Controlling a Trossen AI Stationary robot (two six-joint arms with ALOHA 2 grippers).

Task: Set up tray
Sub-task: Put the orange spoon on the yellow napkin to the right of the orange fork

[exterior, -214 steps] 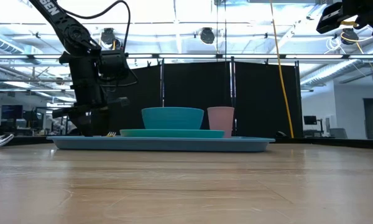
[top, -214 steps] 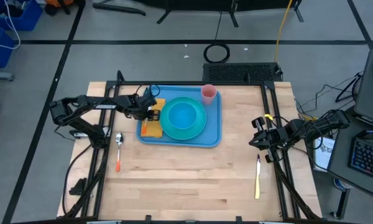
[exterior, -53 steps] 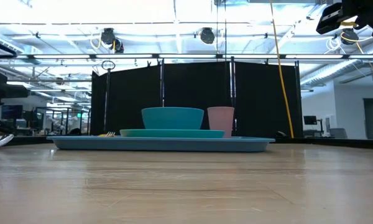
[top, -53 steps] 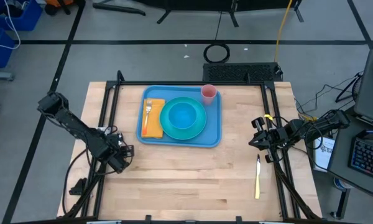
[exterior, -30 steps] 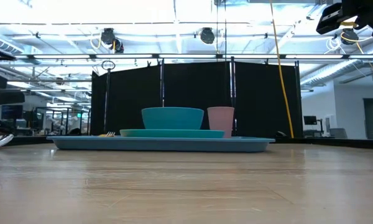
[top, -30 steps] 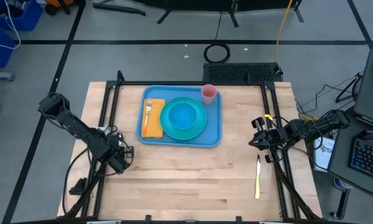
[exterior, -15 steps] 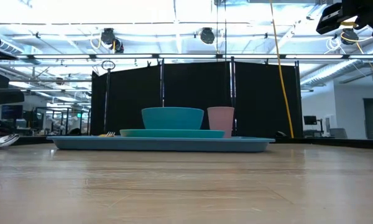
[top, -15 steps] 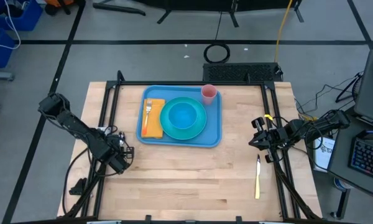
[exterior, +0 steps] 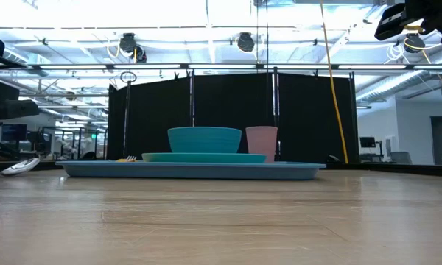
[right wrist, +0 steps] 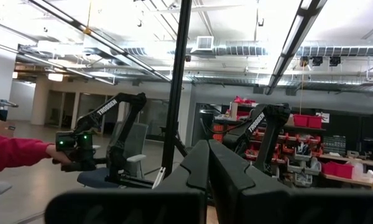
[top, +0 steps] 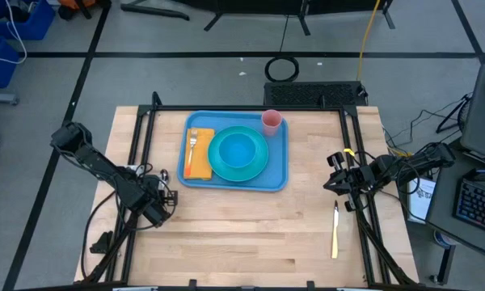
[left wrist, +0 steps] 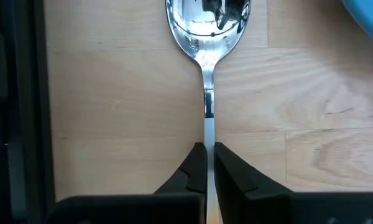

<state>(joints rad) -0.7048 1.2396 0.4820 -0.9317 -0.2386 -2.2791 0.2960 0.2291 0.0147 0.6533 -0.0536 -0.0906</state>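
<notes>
Desk [top: 250,234]: pale wood, carrying everything, with a dark arm at each side.
Tray [top: 280,174]: light-blue rectangle, beyond the left pincer and a short way toward the right arm.
Plate [top: 239,153]: round teal plate with a bowl, in the middle of the tray.
Napkin [top: 199,153]: orange-yellow, on the tray end nearest the left pincer, with a fork [top: 193,142] on it.
Cup [top: 271,122]: pink, in the tray's far corner.
Knife [top: 335,233]: yellow-handled, on the desk just beside the right pincer, not yet placed.
Spoon [left wrist: 207,37]: shiny bowl pointing ahead of the left pincer.
Left pincer [left wrist: 206,163]: clamped on the spoon's handle.
Right pincer [right wrist: 207,163]: together, empty, waiting at the desk's edge.
Progress: mostly set; spoon and knife appear left.
</notes>
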